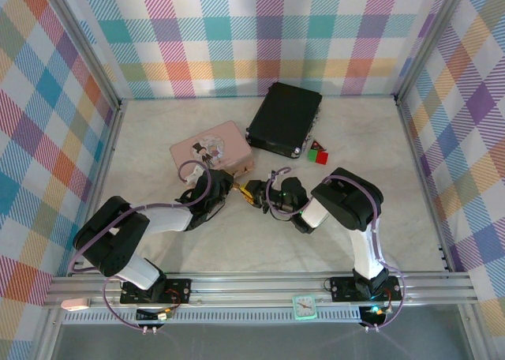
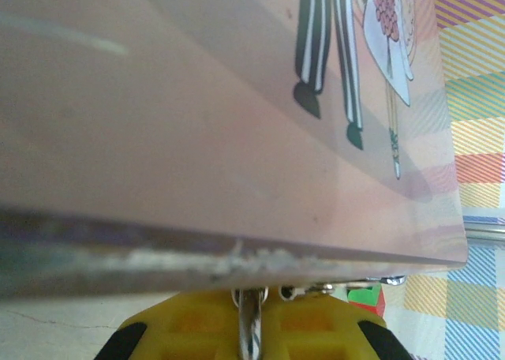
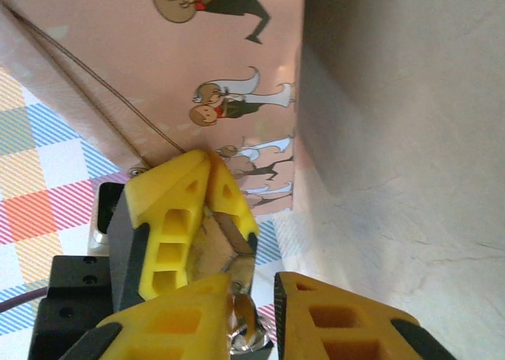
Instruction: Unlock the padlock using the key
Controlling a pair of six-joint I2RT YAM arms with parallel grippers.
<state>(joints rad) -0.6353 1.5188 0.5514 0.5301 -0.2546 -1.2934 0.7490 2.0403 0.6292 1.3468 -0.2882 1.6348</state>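
The brass padlock (image 1: 245, 189) hangs just above the table in front of the pink tin, between my two grippers. My left gripper (image 1: 234, 188) is shut on it. In the right wrist view its yellow fingers (image 3: 170, 218) clamp the brass body (image 3: 207, 253). In the left wrist view a silver strip of the padlock (image 2: 252, 332) sits pinched in the left gripper (image 2: 252, 301). My right gripper (image 1: 258, 194) meets the padlock from the right. Its jaws (image 3: 256, 320) stand nearly together around the silver key (image 3: 251, 328), whose tip points into the padlock's underside.
The pink tin (image 1: 211, 148) lies right behind the grippers, and its edge (image 2: 237, 249) is close over the left fingers. A black case (image 1: 284, 119) sits behind it to the right, with red and green blocks (image 1: 318, 155) beside it. Checked walls enclose the table.
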